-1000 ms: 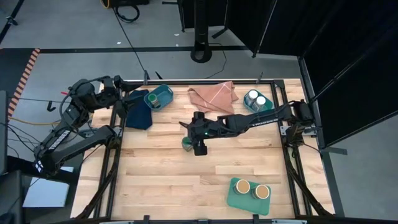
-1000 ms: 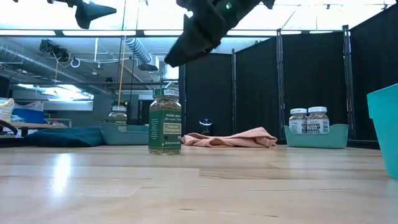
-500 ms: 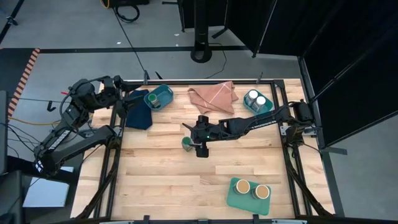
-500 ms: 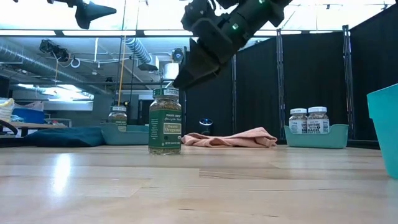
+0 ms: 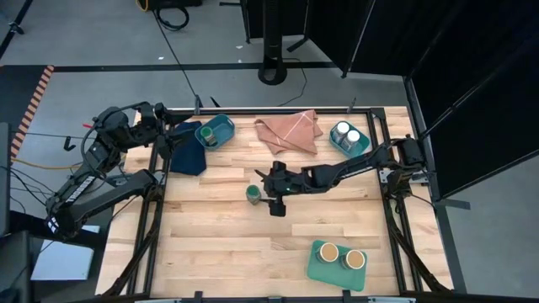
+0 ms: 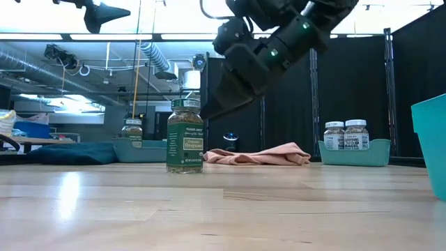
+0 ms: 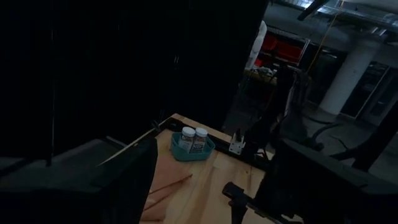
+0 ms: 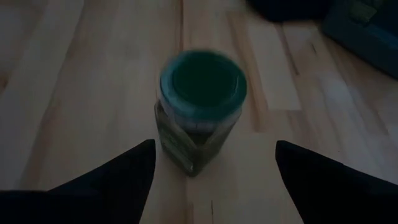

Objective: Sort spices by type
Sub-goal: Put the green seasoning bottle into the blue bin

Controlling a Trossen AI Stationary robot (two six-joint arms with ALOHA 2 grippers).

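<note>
We see the right gripper (image 5: pixel 268 193) poised just beside and above a small dark green-lidded glass spice jar (image 5: pixel 253 194), its fingers (image 8: pixel 112 180) spread wide and holding nothing. The jar stands upright near the middle of the pale wooden counter (image 5: pixel 219 244). The left gripper (image 5: pixel 160 118) waits at the counter's far left corner, fingers likewise wide apart and empty.

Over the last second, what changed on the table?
The right gripper, open, drew back to the right off the green-lidded jar and sank lower beside it, holding nothing. The jar stayed upright in place; left gripper stayed parked at the far-left corner.
</note>
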